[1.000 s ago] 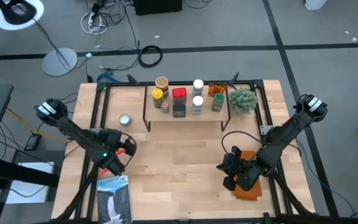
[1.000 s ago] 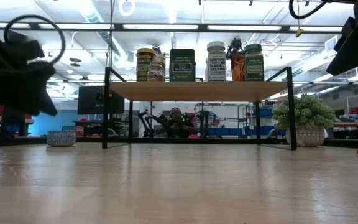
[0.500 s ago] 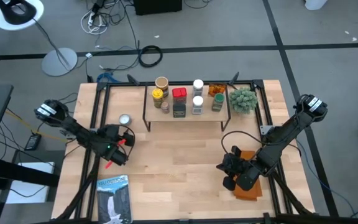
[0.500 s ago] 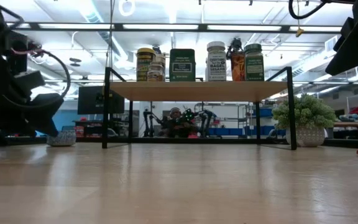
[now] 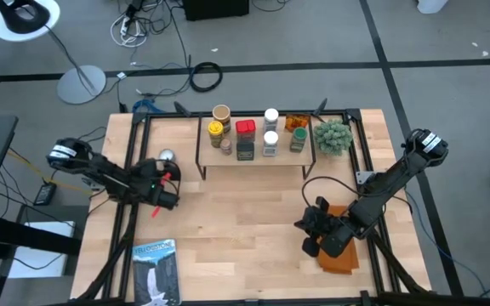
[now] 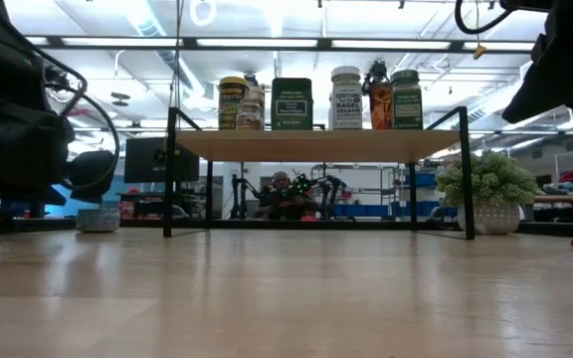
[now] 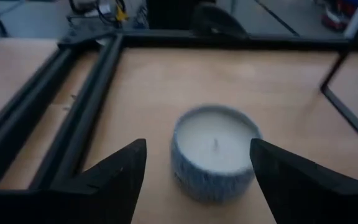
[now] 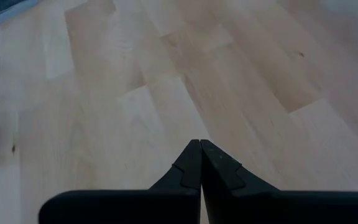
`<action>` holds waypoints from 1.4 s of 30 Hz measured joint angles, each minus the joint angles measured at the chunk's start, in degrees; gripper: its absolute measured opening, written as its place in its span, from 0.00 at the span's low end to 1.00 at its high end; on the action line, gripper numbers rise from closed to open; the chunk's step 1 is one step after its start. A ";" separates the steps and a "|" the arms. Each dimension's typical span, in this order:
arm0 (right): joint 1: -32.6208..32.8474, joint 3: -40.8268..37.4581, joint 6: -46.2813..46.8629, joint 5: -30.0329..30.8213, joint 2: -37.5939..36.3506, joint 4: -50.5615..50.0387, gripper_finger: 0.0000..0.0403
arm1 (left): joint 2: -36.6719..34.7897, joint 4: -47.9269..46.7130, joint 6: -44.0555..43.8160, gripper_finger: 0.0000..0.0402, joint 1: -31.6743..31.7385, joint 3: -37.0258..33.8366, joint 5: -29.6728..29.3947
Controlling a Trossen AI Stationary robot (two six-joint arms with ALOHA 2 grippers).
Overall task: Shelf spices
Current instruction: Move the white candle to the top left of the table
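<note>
The shelf stands at the table's far middle on thin black legs, and several spice jars and tins stand on its light board, also seen in the low view. A small round blue-grey tin with white filling stands on the table left of the shelf. My left gripper is open just near of that tin. In the left wrist view its fingers stand on either side of the tin and do not touch it. My right gripper is shut over the table's near right.
A potted green plant stands right of the shelf. An orange folded cloth lies under my right arm, and a blue-and-white booklet lies at the near left. Black frame rails run along the table's left side, close to the tin.
My left gripper has moved from near the booklet toward the table's far edge, up to the small tin, and has turned to point at it. The tin has shifted a little toward the far edge, and the jars on the shelf have kept still.
</note>
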 joint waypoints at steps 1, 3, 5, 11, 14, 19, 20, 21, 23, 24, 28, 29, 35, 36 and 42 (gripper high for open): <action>-0.20 0.00 -0.27 0.00 0.00 -0.02 0.00 | 0.00 -0.01 0.00 0.73 1.09 0.02 -0.98; -0.60 0.00 -0.84 0.00 0.00 0.00 0.00 | 0.00 -0.07 0.02 0.73 3.50 0.02 -3.98; -1.03 0.00 -1.30 0.00 0.00 -0.02 0.00 | 0.00 0.15 0.06 0.73 5.90 0.02 -8.15; -1.82 0.00 -1.33 0.00 0.00 0.00 0.00 | 0.00 6.69 0.04 0.73 11.18 0.56 -16.55; -1.80 0.00 -1.35 0.00 0.00 0.00 0.00 | 0.00 5.59 1.50 0.73 11.35 2.52 -13.61; -1.80 0.00 -1.35 -0.02 0.00 0.00 0.00 | -0.81 -3.24 5.76 0.73 10.47 9.67 -10.95; -1.80 0.00 -1.35 0.00 0.00 0.00 0.00 | -0.98 -6.39 5.92 0.73 10.17 11.97 -10.48; -1.80 0.00 -1.35 0.00 0.00 0.02 0.00 | -1.01 -9.90 6.41 0.73 9.94 14.56 -10.02; -1.80 0.00 -1.35 -0.01 0.00 0.00 0.00 | -1.29 -19.42 8.45 0.73 9.44 20.39 -7.92; -1.80 0.00 -1.35 -0.01 0.00 0.00 0.00 | -1.39 -24.41 9.66 0.73 9.33 23.56 -5.90; -1.80 0.00 -1.35 -0.02 0.00 0.04 0.00 | -1.40 -38.50 12.02 0.73 9.32 32.89 4.82; -1.80 0.00 -1.35 -0.02 0.00 0.05 0.00 | -1.40 -40.79 11.90 0.73 9.34 33.94 7.02; -1.80 0.00 -2.28 -0.03 0.00 0.02 0.00 | -1.89 -40.91 7.41 0.73 9.31 30.48 20.05; -1.80 0.00 -2.72 -0.02 0.00 0.00 0.00 | -1.92 -39.16 6.75 0.73 9.04 29.09 21.68; -1.80 0.00 -3.30 -0.16 0.00 0.10 0.00 | -3.00 -34.77 7.03 0.73 8.70 27.48 25.05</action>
